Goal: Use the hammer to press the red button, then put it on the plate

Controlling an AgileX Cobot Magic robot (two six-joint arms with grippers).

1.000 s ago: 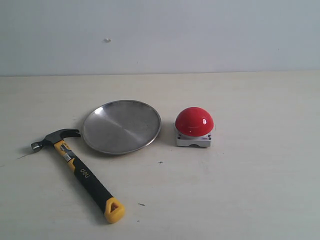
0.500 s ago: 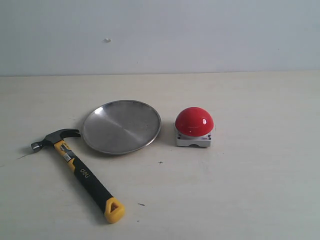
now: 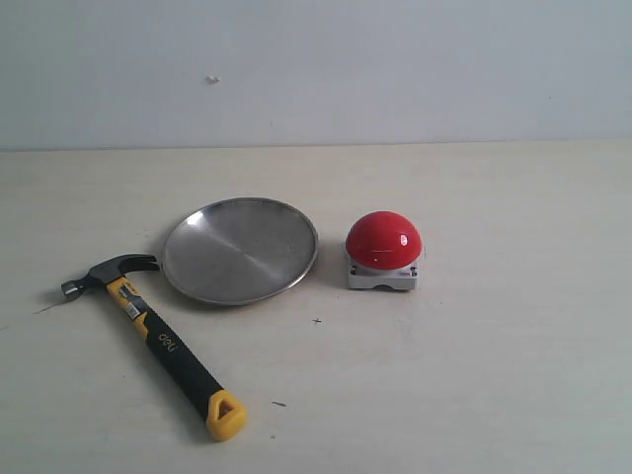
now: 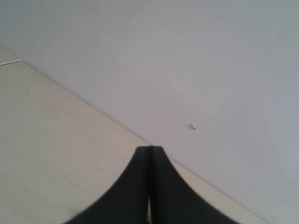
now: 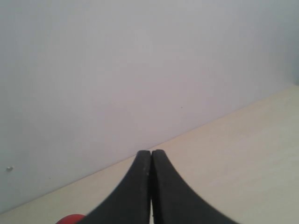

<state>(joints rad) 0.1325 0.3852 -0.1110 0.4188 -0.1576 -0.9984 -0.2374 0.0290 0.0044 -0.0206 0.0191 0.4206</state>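
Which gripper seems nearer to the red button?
Right, likely. The right gripper has the red button at its view's edge; the left gripper faces only table and wall.

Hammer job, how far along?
Done: nothing. The hammer lies on the table beside the plate, ungripped. In hand: nothing; left gripper and right gripper are both shut on air. Left: pick up hammer, press the button, set hammer on plate.

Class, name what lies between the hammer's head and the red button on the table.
The plate lies between the hammer head and the red button, as the exterior view shows.
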